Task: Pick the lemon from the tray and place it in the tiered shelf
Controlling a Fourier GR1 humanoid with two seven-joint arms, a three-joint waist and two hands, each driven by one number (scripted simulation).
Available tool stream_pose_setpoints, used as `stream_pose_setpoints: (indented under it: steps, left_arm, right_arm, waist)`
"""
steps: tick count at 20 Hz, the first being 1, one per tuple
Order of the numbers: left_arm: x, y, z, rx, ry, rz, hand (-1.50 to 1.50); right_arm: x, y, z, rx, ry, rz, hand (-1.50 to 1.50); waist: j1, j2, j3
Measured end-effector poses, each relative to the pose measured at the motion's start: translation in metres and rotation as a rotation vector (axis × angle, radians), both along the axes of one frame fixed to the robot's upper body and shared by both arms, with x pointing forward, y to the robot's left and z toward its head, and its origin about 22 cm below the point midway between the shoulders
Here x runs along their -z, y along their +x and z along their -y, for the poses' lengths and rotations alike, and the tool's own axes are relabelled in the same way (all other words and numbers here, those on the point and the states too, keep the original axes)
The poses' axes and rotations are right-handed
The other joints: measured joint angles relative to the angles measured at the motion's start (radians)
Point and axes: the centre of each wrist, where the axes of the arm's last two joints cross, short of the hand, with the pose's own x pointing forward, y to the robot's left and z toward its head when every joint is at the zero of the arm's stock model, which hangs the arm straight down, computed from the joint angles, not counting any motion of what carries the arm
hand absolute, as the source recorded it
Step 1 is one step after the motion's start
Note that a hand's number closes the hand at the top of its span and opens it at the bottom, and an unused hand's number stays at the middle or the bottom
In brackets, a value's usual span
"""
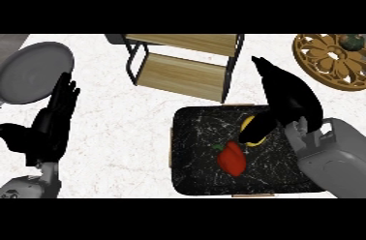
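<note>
Right hand (289, 96) hangs over the black tray (196, 173), fingers straight, thumb across the one lemon (247, 121) beside one red pepper (232, 158). White marble counter (121, 161) carries one shelf (182, 74) and one grey plate (32, 72). Left hand (53, 118) rests open.

A red pepper (233, 158) with a green stem is lying just off centre at five o'clock, its tip pointing toward six. A round grey plate (32, 72) is sitting at ten o'clock on the white marbled counter (121, 137), running past the left edge. At two o'clock a carved wooden openwork disc (330, 60) is lying flat, with a dark green object (350, 39) sitting on its far rim.
</note>
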Motion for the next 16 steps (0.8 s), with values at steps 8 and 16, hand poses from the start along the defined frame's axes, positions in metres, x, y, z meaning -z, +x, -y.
stream_pose_setpoints:
  steps: [8,16]
  left_arm:
    - [0.001,-0.001,-0.005,-0.020,-0.002,0.000,0.00]
    - [0.001,-0.003,-0.008,-0.015,-0.001,0.004,0.00]
  right_arm:
    - [0.031,0.009,-0.003,0.032,-0.122,-0.110,-1.50]
    - [0.056,0.011,-0.004,0.052,-0.138,-0.135,-1.50]
  waist:
    - [-0.017,-0.002,0.001]
    - [-0.021,-0.001,0.003]
